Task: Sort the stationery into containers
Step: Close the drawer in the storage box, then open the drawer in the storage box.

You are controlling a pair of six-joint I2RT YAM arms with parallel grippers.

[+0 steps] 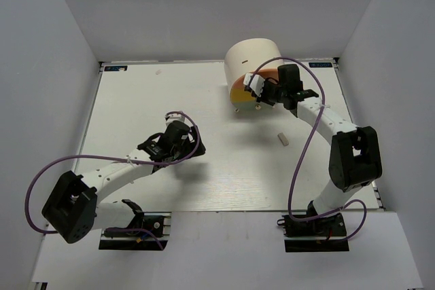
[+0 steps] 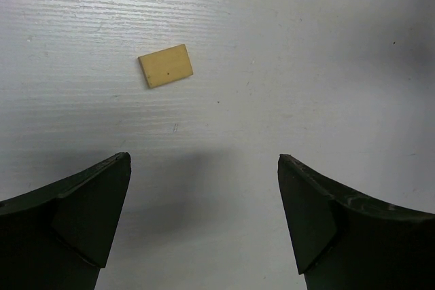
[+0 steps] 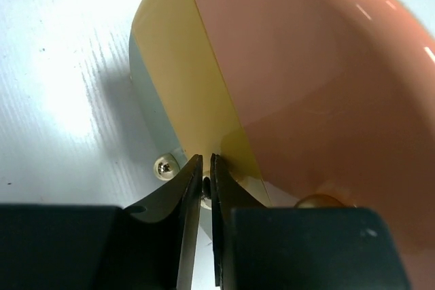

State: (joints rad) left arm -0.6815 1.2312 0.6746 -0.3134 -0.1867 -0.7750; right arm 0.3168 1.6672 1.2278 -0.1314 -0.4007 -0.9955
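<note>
Nearest the bases, the left gripper [image 2: 204, 222] hangs over the table [image 1: 170, 93] with its jaws spread wide and nothing between them. A tan eraser [image 2: 165, 66] lies flat on the boards just ahead of the fingertips, apart from both. It lies alone in front of the drawers. Beyond it, the right gripper [image 3: 205, 174] points down at the front edge of the yellow drawer [image 3: 183, 79], beside a small knob [image 3: 162, 166]. Its jaws are almost together with a thin slit between them, and it cannot be told whether they pinch anything. The orange drawer [image 3: 306, 86] sits just beside the yellow one. Both sit flush in the front of the cream drum [image 1: 253, 56] at the far edge.
</note>
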